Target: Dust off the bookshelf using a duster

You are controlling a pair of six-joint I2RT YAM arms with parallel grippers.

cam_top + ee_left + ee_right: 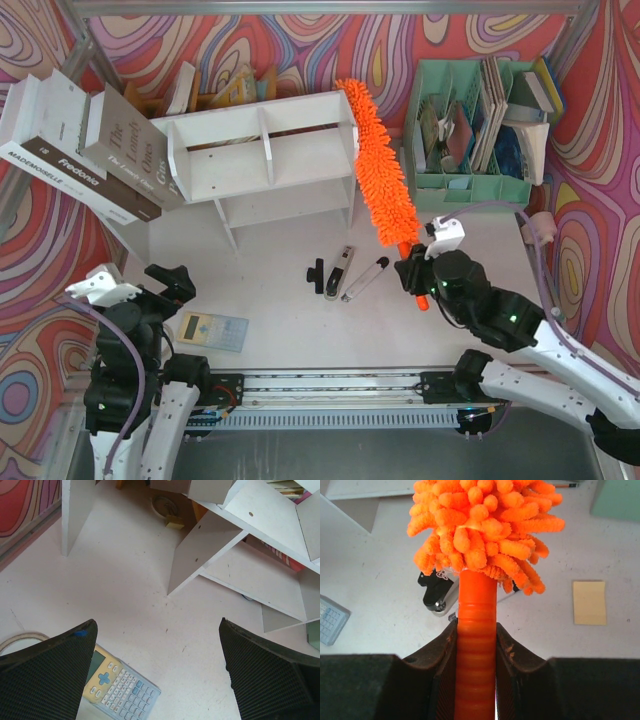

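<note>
The right hand [416,274] is clamped on the orange handle of the duster [378,170], whose fluffy head slants along the right end of the bookshelf [265,160] at the far edge of the surface [280,250]. The left hand [172,282] hangs with its fingers wide apart over the near-left corner, by a calculator [212,330]

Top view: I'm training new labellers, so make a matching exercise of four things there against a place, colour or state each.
Things:
1 duster
2 calculator
3 left gripper
4 organiser

Descriptions:
A open, holding nothing
B mint green, far right
C handle clamped in right gripper
D flat on table, near left

Pairs: 1-C, 2-D, 3-A, 4-B
</note>
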